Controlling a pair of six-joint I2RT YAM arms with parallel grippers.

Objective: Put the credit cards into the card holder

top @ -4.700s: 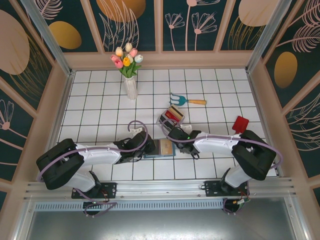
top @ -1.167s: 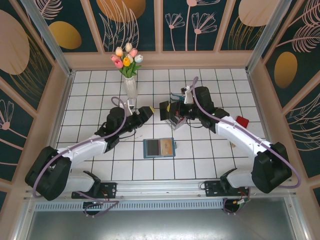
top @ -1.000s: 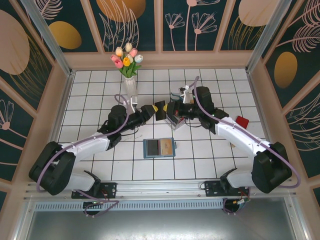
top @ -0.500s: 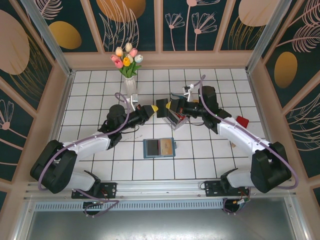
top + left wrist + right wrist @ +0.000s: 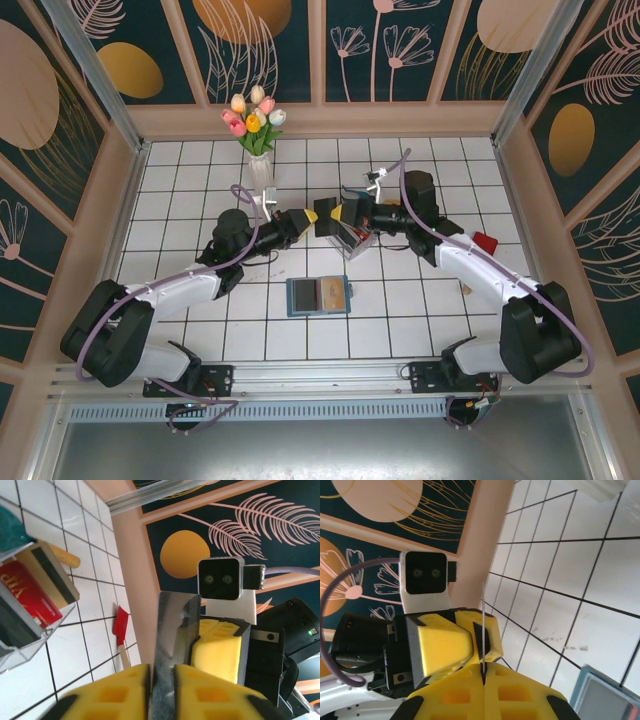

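The teal card holder (image 5: 319,296) lies open and flat on the tiles in front of both arms; its corner shows in the right wrist view (image 5: 605,695). Above the tiles my two grippers meet tip to tip. My right gripper (image 5: 335,215) (image 5: 484,672) is shut on a thin grey credit card (image 5: 322,217) (image 5: 483,625), seen edge-on there. My left gripper (image 5: 312,217) (image 5: 161,680) stands slightly open, and the grey card (image 5: 172,645) runs through the narrow gap between its yellow pads. A red card (image 5: 25,597) and a tan one stand in a small clear tray (image 5: 352,240).
A white vase of tulips (image 5: 260,170) stands just behind the left arm. A blue hand rake (image 5: 375,200) lies behind the tray, and a red spatula (image 5: 481,247) (image 5: 120,625) lies at the right. Wooden walls close in the tiled floor on three sides.
My left gripper has risen to the card in my right gripper, so its pads now flank the card. Earlier, both grippers were low at the card holder.
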